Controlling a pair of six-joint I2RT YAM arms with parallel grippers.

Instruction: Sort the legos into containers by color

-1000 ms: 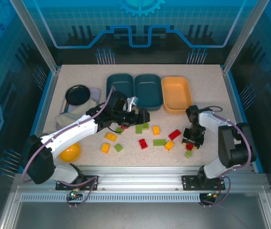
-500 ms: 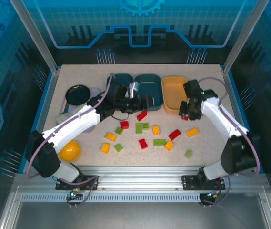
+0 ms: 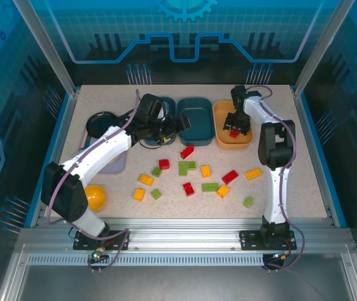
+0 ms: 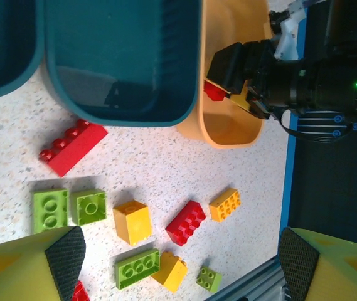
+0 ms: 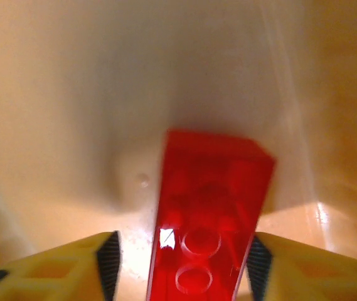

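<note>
Top external: the right claw [image 3: 233, 130] is recorded opening around a red brick [image 3: 234, 133], with the light orange tray [image 3: 223, 139] directly beneath it. The left claw [image 3: 178, 123] hangs over the middle teal tray [image 3: 198, 130]. The loose legos [image 3: 194, 175] on the worktop [image 3: 278, 188] lie nearer this claw.

Left wrist: the left claw [image 4: 179, 248] is spread wide, with nothing held. A long red brick [image 4: 73, 146] lies ahead, askew to the fingers.

Right wrist: the red brick [image 5: 209, 213] lies loose between the opening fingers [image 5: 53, 269], its long axis running forward along them. Contact with the tray floor cannot be told. Opening alone is judged sufficient.
</note>
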